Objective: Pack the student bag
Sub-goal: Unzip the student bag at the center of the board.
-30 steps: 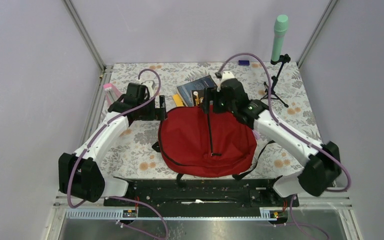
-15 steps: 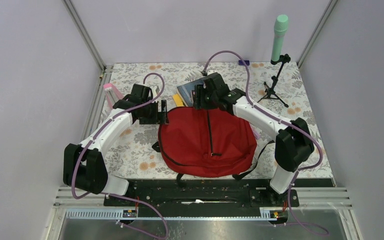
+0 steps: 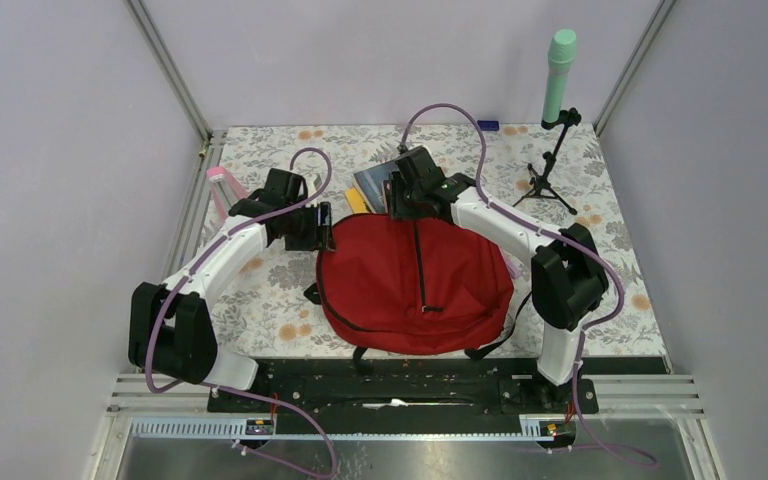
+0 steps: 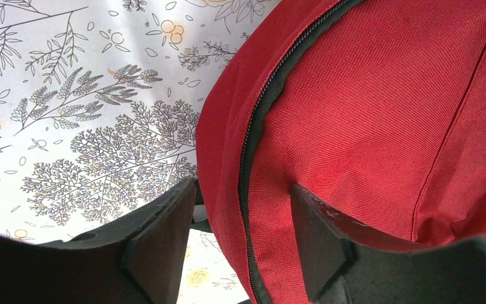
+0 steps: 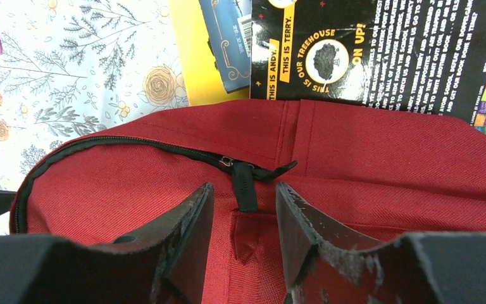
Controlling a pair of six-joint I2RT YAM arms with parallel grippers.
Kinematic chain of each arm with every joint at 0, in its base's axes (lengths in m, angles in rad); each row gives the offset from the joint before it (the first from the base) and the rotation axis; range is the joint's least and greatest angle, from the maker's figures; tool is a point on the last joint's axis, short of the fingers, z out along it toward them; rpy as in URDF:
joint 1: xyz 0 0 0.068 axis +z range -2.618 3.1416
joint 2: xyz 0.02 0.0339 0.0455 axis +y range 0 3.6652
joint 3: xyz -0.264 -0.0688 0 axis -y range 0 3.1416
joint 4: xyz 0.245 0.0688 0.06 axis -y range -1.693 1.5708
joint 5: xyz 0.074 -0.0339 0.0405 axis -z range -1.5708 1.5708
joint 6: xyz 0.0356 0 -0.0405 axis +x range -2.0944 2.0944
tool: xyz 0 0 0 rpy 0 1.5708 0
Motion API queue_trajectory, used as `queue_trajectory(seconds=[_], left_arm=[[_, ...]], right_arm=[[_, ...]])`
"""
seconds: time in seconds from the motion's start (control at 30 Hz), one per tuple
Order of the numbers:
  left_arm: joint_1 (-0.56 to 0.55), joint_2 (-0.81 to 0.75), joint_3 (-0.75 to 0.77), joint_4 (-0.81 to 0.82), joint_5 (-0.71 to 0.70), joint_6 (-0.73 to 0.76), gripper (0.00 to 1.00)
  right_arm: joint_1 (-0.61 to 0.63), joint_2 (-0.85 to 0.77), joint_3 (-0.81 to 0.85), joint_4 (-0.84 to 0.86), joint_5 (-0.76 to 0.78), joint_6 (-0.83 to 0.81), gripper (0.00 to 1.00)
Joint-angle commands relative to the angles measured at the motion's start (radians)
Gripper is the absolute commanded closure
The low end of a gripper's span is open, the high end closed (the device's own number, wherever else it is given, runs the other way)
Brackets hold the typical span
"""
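Observation:
The student bag (image 3: 415,285) is a large red backpack lying flat mid-table, its black zipper (image 4: 253,126) closed along the left edge. My left gripper (image 3: 325,228) stands open astride that edge (image 4: 242,190). One finger is over the tablecloth and the other finger (image 4: 316,234) presses on the red fabric. My right gripper (image 3: 400,208) is at the bag's far top, open (image 5: 244,189). The black zipper pull tab (image 5: 245,180) lies between its fingers, with a gap on each side.
Just beyond the bag lie a black-covered book (image 5: 380,50), a dark blue book (image 3: 390,178) and a yellow item (image 3: 357,200). A pink case (image 3: 222,185) stands at the left. A green-topped tripod stand (image 3: 558,70) is at the back right.
Both grippers' jaws have narrowed. The right arm's elbow has swung inward and its gripper has shifted left over the bag's top. The left gripper has stayed at the bag's edge.

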Motion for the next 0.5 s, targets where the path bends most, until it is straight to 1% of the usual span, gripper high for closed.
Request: queue_trajectory(seconds=[0.0,0.1,0.23,0.37,0.47], left_arm=[[-0.008,-0.001,0.019,0.017,0.03,0.011,0.43],[-0.01,-0.001,0.017,0.017,0.033,0.013,0.49],[-0.016,0.001,0.017,0.017,0.033,0.016,0.55],[-0.019,0.003,0.017,0.017,0.035,0.016,0.6],[-0.021,0.004,0.017,0.017,0.035,0.017,0.65]], right_arm=[[0.018,0.011,0.052,-0.008,0.035,0.012,0.54],[0.019,0.016,0.057,-0.008,0.039,0.012,0.57],[0.021,0.026,0.064,-0.008,0.051,0.008,0.65],[0.021,0.036,0.075,-0.008,0.069,-0.003,0.7],[0.021,0.045,0.085,-0.015,0.075,-0.007,0.78]])
